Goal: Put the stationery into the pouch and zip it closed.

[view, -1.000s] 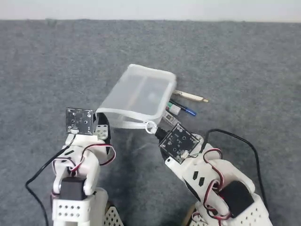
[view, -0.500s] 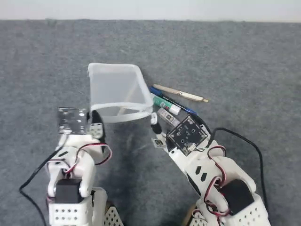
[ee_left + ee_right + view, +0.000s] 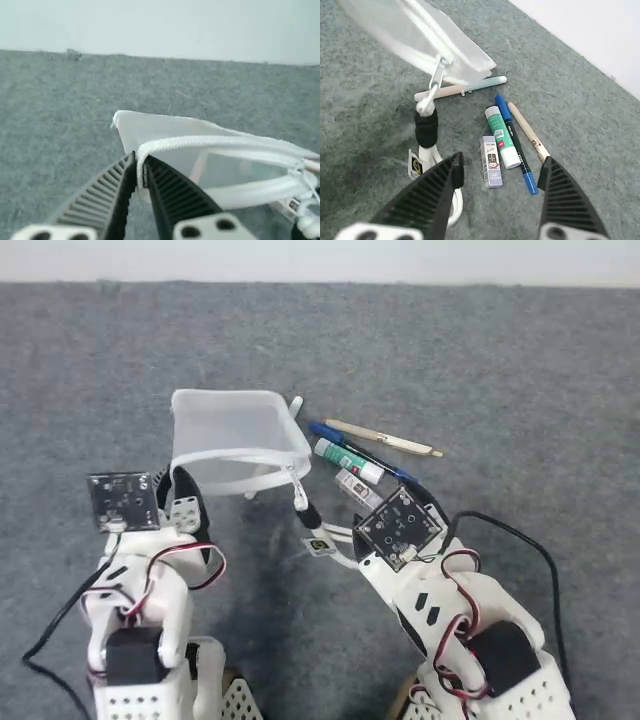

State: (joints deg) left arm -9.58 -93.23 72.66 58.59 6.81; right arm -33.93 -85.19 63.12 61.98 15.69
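1. The pouch [image 3: 235, 435], translucent and unzipped, sits towards the left arm's side of the grey carpet [image 3: 500, 360], its mouth gaping towards the arms.
2. The left gripper [image 3: 139, 161] is clamped on the white zipper rim of the pouch [image 3: 210, 155] and holds that edge up.
3. The right gripper [image 3: 501, 167] is spread wide with nothing between its fingers, and hovers over the stationery just beside the pouch [image 3: 420, 35].
4. The zipper pull [image 3: 426, 127], with a black sleeve and white cord, hangs from the pouch's near corner; its tag [image 3: 320, 545] hangs in the air.
5. Outside the pouch, close together, lie a green-and-white glue stick [image 3: 502, 137], a blue pen [image 3: 515, 145] touching it, a tan pen [image 3: 527, 131] just beyond, and a small box [image 3: 491, 161] nearest the right gripper.
6. A pale pen [image 3: 465, 87] lies at the pouch's corner; whether one end is inside cannot be told.
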